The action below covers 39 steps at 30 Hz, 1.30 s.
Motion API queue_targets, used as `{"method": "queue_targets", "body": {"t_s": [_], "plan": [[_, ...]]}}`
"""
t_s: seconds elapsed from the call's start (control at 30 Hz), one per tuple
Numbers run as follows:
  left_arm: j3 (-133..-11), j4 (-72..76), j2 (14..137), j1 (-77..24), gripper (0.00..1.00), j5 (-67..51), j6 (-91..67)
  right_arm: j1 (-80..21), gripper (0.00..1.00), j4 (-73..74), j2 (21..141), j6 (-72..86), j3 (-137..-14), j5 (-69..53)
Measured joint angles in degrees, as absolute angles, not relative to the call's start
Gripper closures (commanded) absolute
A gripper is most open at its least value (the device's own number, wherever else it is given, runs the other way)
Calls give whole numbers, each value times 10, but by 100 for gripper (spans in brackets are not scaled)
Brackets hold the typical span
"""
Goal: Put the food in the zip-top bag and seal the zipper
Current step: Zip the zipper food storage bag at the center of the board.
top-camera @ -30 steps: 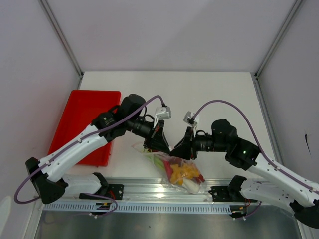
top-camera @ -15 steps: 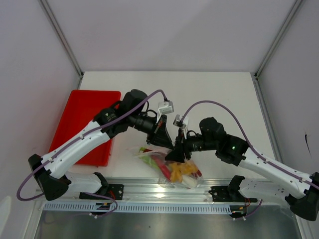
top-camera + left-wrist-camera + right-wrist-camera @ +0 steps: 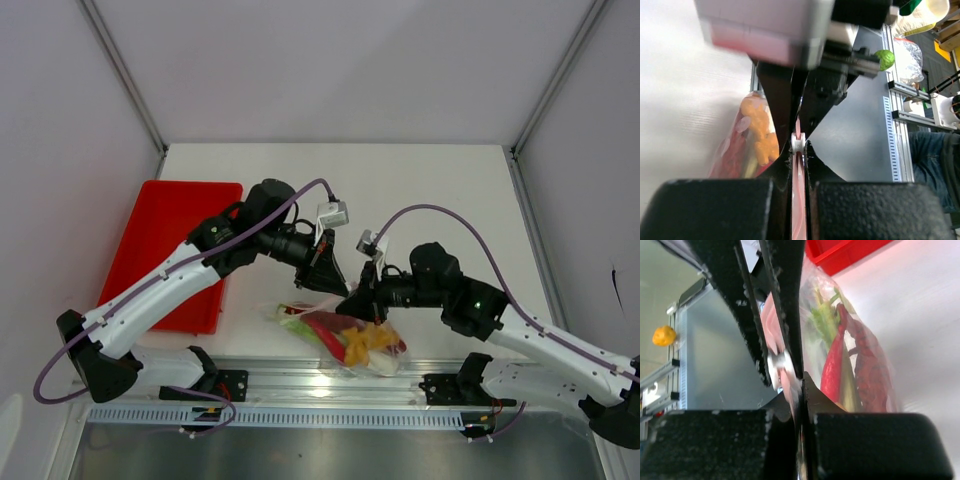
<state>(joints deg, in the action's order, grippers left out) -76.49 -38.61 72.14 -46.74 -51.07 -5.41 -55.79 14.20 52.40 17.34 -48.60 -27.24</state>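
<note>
Left claw [image 3: 799,162]: you are holding it clenched on the thin pink-red zipper [image 3: 799,215] strip of the clear, pink-dotted plastic zip-top bag [image 3: 335,335]. The strip is running straight between its black fingers [image 3: 715,210].

Right claw [image 3: 800,402]: you are holding it clenched too, pinching the same zipper from the opposite end. The two claws are meeting nearly tip to tip above the near part of the white counter [image 3: 430,190].

Small white slider tab [image 3: 798,142]: sitting on the zipper just past the left claw's fingertips, right where the right claw's dark fingers are converging. Whether those fingers are touching it, you cannot tell.

Zip-top bag: trailing from both claws down toward the counter's near edge, its far end lying beside the silver metal rail [image 3: 300,378].

Small toy food, all showing through the bag's wall:
- chunky yellow-orange pieces [image 3: 365,343]
- long red chili [image 3: 832,370]
- red toy crab [image 3: 867,375], just beside the chili
- light green stalks [image 3: 822,317], nearer the zipper
- pale white radish [image 3: 383,367], at the bag's bottom end

Red rectangular plastic tray [image 3: 150,230]: lying at the counter's left side, partly under your left arm, apart from the bag.
</note>
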Motion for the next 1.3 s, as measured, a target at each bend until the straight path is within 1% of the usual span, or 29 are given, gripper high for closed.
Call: {"method": "queue_targets", "body": {"t_s": [0.33, 0.63, 0.77, 1.07, 1.3], "plan": [[-746, -363, 712, -467, 99, -514, -43, -557, 100, 126, 458, 211, -463, -218], [-738, -353, 711, -467, 99, -511, -61, -557, 100, 111, 477, 234, -463, -220], [-738, -346, 707, -467, 95, -509, -76, -557, 100, 108, 491, 241, -464, -218], [-738, -334, 705, -467, 96, -490, -96, -557, 100, 98, 498, 291, -467, -192], [-741, -327, 704, -475, 98, -453, -95, -557, 100, 67, 467, 350, -441, -145]]}}
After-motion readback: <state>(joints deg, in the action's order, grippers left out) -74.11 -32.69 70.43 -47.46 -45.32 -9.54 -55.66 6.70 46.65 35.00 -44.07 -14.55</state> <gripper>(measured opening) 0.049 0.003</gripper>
